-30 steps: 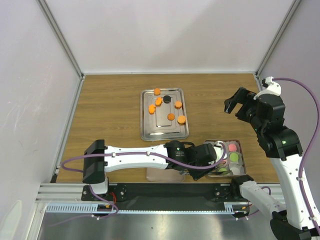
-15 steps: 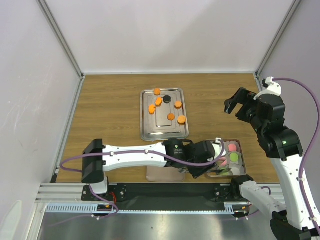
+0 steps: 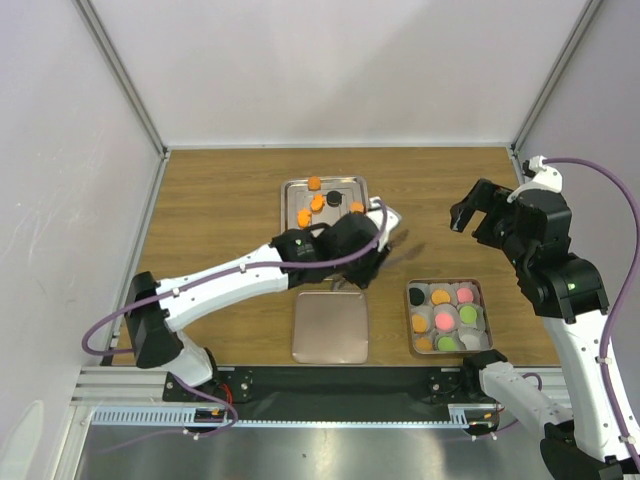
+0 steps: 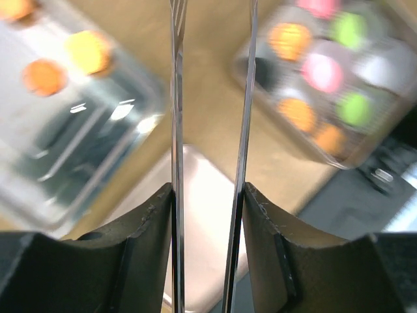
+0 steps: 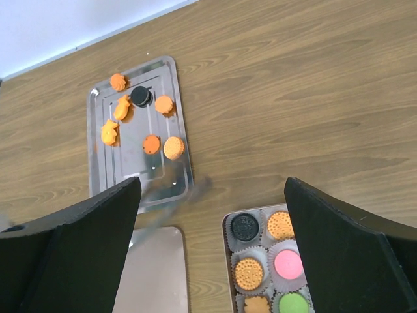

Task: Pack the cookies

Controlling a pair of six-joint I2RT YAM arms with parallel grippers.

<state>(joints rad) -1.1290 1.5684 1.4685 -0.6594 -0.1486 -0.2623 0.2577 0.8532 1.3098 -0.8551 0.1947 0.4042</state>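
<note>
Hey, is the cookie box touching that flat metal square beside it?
Apart. The top view shows a strip of bare table between the cookie box and the flat metal square.

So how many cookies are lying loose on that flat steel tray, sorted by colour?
Orange cookies: 6
Black cookie: 1
Total on the tray: 7
</note>
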